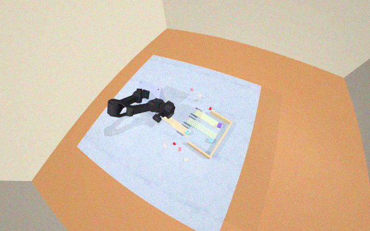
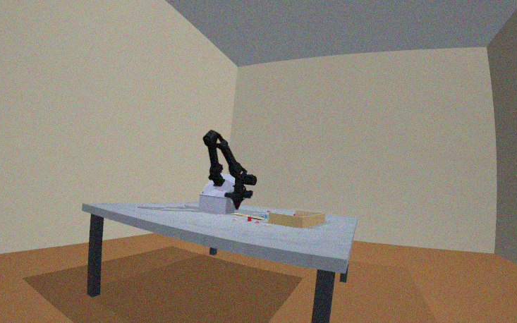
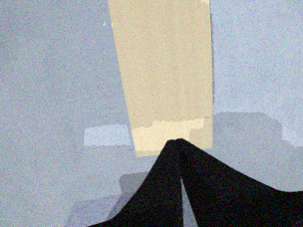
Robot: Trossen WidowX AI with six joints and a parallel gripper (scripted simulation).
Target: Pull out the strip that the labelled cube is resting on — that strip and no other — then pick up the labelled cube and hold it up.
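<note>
Wrist view: the gripper (image 1: pixel 163 117) (image 2: pixel 236 208) (image 3: pixel 175 145) has its black, tapered fingers pressed together at the tips, pinching nothing, over the near end of a flat tan strip (image 1: pixel 175 124) (image 2: pixel 247 216) (image 3: pixel 164 75); whether they touch it, I cannot tell. The strip has faint lengthwise grain and lies on the mottled blue-grey table (image 1: pixel 151 172) (image 2: pixel 211 228) (image 3: pixel 50 75). On its far end sits a light-blue cube (image 1: pixel 187 132) (image 2: pixel 266 215), outside the open side of a three-walled, pale wooden frame (image 1: pixel 220 139) (image 2: pixel 284 219). Farther on, a dotted strip (image 1: pixel 202 128) and a plain yellow-green strip (image 1: pixel 206 117) reach into the frame. Inside are a purple cube (image 1: pixel 219 125) at the plain strip's far end and a second light-blue cube (image 1: pixel 210 139) by the dotted one's. The blue cubes' markings are too small to tell which is the labelled one.
</note>
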